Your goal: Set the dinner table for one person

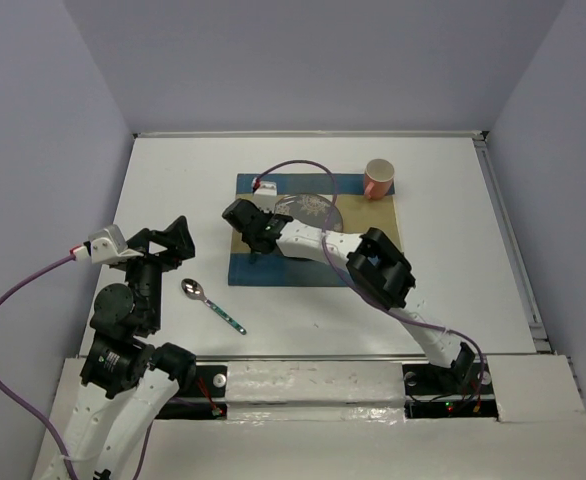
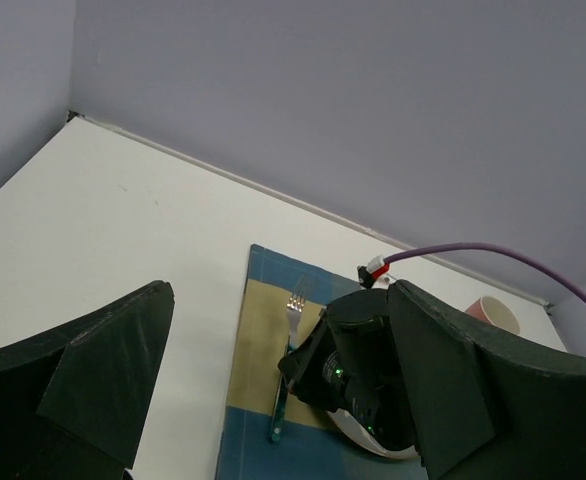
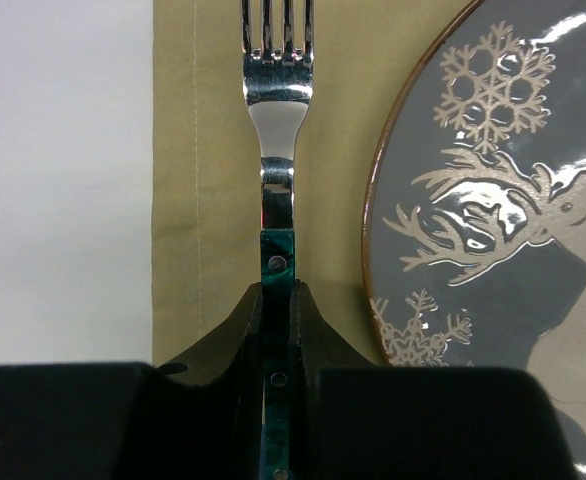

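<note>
From above, my right pincer (image 1: 256, 245) sits over the placemat (image 1: 273, 272) on the dinner table (image 1: 173, 180). My left pincer (image 1: 176, 245), spread wide, is nearer the spoon (image 1: 211, 305). Left wrist: the fork (image 2: 287, 365) lies ahead. Right wrist: I clamp its handle, tines pointing straight away, plate (image 3: 493, 200) to my right.

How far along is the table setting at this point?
Done: the plate sits on the placemat, with the cup at its far right corner. In hand: the right gripper is shut on the fork, beside the plate. Left: the spoon lies on the bare table near the open left gripper.
</note>
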`<action>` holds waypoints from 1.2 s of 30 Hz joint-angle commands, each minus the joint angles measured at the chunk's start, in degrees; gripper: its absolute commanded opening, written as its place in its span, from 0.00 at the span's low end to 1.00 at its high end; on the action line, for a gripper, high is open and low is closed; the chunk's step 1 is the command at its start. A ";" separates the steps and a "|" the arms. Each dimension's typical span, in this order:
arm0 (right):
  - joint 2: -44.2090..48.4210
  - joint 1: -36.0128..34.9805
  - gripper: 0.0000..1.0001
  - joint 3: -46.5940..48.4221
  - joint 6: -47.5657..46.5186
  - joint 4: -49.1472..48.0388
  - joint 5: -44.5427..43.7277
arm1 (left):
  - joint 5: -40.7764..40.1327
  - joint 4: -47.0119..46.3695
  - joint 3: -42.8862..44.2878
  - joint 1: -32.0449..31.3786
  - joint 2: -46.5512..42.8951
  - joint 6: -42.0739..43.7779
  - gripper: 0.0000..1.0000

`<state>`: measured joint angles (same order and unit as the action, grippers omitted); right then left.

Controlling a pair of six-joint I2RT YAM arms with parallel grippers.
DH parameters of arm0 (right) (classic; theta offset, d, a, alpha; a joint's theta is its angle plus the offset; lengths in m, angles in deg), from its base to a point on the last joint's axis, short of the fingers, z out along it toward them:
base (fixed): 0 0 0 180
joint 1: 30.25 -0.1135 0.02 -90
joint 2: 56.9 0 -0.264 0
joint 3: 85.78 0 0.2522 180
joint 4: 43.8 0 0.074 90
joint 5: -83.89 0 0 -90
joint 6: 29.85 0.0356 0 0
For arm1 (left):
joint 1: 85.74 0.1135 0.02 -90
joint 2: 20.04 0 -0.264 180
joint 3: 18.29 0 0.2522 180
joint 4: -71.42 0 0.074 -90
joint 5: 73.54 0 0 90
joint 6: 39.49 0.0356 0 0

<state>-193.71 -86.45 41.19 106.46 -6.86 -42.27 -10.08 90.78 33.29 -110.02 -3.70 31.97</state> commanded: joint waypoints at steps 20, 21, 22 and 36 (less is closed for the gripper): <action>7.67 -2.32 0.34 -2.69 -14.12 -8.92 9.51 | -1.05 -2.27 0.41 0.28 0.01 0.97 0.99; 9.36 -3.29 0.35 -4.73 -17.44 -12.68 10.23 | -1.23 -2.18 0.41 0.28 0.01 1.05 0.99; 11.03 -5.39 0.36 -6.75 -19.13 -14.46 11.19 | -1.84 -2.00 0.58 0.28 0.01 1.14 0.99; 13.95 -20.61 0.62 -23.74 -25.12 -21.25 18.50 | -2.28 -2.44 0.41 2.38 0.36 1.49 0.99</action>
<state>-177.98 -108.02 17.43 83.57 -25.77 -24.33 -11.44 90.83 33.29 -108.64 -3.68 32.67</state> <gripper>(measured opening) 0.619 0.989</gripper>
